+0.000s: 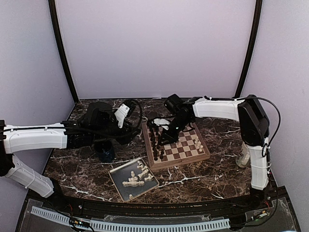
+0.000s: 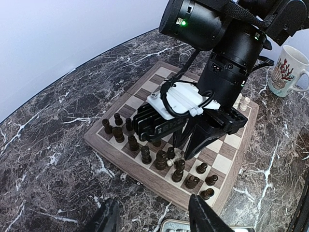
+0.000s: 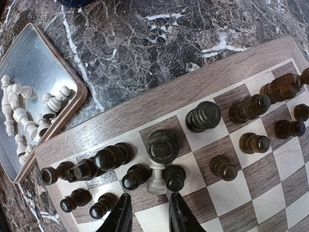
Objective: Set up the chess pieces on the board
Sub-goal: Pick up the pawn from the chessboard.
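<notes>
The board (image 1: 181, 162) lies at mid-table with dark pieces (image 1: 155, 140) along its left side and a few cream chess pieces (image 1: 198, 142) on its right. More cream pieces (image 1: 137, 176) lie in a grey tray (image 1: 118, 186). One cream pawn (image 3: 156, 176) lies tipped over, wedged between dark pieces; it also shows as the pawn (image 2: 172, 162) in the left wrist view. My right gripper (image 3: 150, 195) hovers just short of its base, open, with nothing between the fingers. My left gripper (image 2: 153, 199) is open and empty, off the board's left edge.
A white patterned mug (image 2: 287, 70) stands to the right of the board's near right corner. A dark blue cup (image 1: 105, 151) sits under the left arm, left of the board. The tray (image 3: 29, 96) rests close to the board's near left corner.
</notes>
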`<state>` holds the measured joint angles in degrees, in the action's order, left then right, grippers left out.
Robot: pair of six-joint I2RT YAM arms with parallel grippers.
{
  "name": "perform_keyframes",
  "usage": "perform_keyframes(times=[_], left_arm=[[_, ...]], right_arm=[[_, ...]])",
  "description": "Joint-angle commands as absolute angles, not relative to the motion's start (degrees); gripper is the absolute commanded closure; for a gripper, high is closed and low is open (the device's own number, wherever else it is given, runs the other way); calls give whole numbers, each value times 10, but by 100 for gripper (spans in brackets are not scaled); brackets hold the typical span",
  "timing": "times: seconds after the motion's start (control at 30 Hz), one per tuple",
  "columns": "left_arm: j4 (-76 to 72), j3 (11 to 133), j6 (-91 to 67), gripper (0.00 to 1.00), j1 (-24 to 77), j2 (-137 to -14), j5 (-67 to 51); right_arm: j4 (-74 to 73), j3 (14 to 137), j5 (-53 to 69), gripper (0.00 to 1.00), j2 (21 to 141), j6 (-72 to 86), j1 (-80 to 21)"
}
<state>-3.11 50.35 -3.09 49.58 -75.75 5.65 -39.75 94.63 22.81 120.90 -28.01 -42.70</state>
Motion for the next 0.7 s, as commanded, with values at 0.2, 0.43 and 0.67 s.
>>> perform_keyframes(times=[0.2, 0.43, 0.67], left_arm=[[-36, 484, -34, 49, 491, -737, 63], [-38, 484, -34, 49, 491, -738, 62], [-40, 483, -36, 49, 491, -741, 60]], right_arm=[[-398, 974, 224, 72, 1235, -269, -433], [-401, 976, 228, 72, 1241, -270, -434], [-402, 973, 225, 73, 1247, -276, -434]])
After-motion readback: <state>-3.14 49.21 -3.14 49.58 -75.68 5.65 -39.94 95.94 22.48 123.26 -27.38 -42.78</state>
